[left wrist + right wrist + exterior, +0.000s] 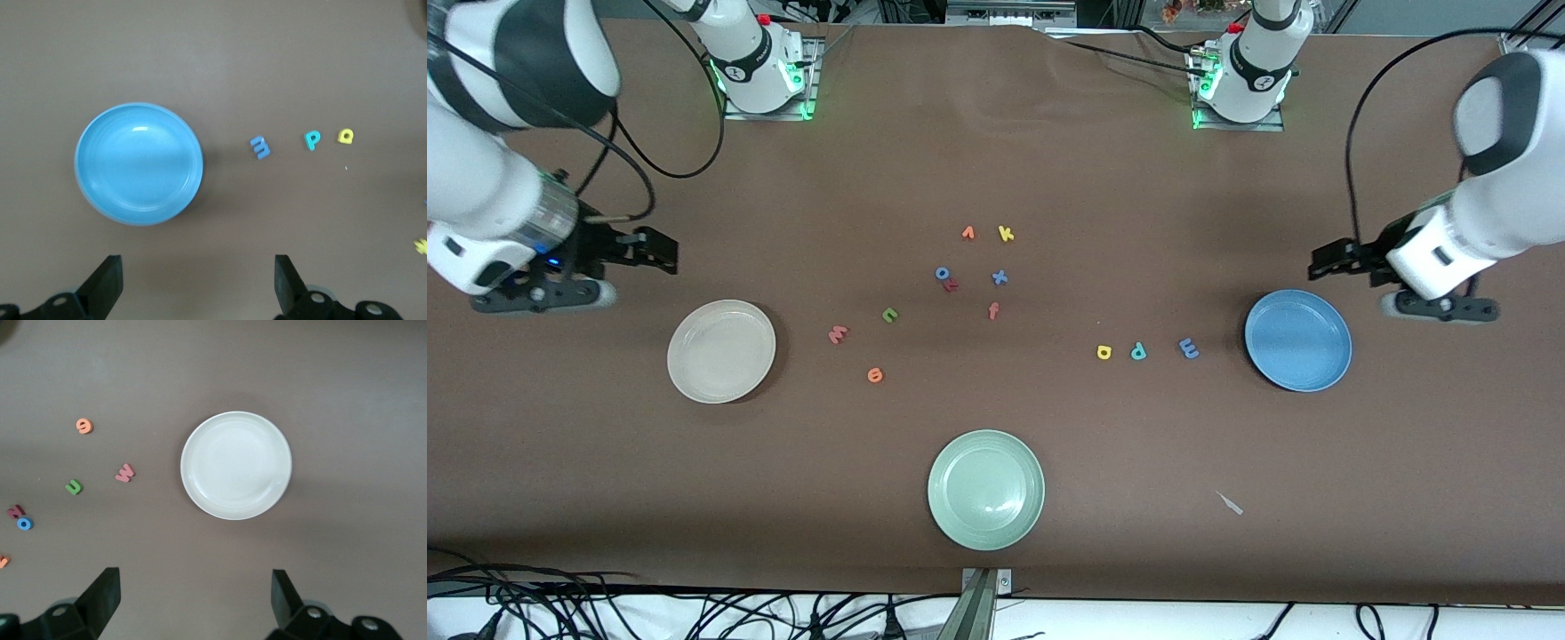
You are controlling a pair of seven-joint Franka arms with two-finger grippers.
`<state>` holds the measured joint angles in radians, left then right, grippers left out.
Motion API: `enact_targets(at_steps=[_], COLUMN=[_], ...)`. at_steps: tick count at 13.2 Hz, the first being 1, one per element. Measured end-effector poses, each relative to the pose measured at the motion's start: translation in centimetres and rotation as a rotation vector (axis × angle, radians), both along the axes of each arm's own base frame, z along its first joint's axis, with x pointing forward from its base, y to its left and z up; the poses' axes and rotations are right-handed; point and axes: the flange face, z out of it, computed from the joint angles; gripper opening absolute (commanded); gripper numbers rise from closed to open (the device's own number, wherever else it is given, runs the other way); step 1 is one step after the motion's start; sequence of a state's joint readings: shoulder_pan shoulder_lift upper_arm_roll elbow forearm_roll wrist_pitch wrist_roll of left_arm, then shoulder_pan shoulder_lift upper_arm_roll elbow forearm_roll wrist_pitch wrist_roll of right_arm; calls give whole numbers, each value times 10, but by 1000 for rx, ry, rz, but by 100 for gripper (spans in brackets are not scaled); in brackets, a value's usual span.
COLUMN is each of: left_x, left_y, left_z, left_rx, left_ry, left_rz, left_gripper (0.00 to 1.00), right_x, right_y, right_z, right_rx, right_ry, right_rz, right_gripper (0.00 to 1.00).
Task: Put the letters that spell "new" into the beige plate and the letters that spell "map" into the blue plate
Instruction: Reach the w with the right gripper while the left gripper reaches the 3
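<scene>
The beige plate [720, 351] [236, 465] lies empty toward the right arm's end. Beside it lie the salmon w [837, 334] [125, 473], green n [889, 315] [74, 487] and orange e [874, 375] [84, 425]. The blue plate [1298, 340] [139, 163] lies empty toward the left arm's end, with the periwinkle m [1189, 348] [260, 147], teal p [1138, 350] [312, 139] and yellow a [1104, 352] [345, 136] in a row beside it. My right gripper [543, 296] [195, 597] hovers open by the beige plate. My left gripper [1440, 307] [199, 280] hovers open by the blue plate. Both hold nothing.
A pale green plate [985, 489] sits near the front camera's edge. A cluster of other letters lies mid-table: orange v [967, 233], yellow k [1006, 234], blue o [942, 273], blue x [1000, 277], orange f [993, 310]. A small scrap [1230, 503] lies near the green plate.
</scene>
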<state>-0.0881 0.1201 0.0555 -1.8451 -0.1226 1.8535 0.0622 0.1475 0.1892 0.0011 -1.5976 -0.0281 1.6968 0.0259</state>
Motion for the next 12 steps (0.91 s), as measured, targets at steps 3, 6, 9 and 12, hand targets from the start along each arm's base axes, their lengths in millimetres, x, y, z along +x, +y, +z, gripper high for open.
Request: enact_targets(at_steps=[3, 6, 9, 12], left_x=[2, 12, 27, 33], left_y=[-30, -49, -66, -91], left_z=[-60, -104, -148, -190], left_rx=[15, 31, 43, 61], left_ry=[70, 74, 8, -25], left_rz=[-49, -77, -84, -24], left_gripper=[100, 100, 100, 100], right_x=[9, 8, 12, 15], right_y=[46, 106, 134, 138], right_z=[-35, -71, -109, -161], right_rx=[-11, -31, -35, -34], right_ry=[-4, -12, -32, -47], right_rz=[-62, -204, -325, -426], right_gripper=[100, 100, 100, 100])
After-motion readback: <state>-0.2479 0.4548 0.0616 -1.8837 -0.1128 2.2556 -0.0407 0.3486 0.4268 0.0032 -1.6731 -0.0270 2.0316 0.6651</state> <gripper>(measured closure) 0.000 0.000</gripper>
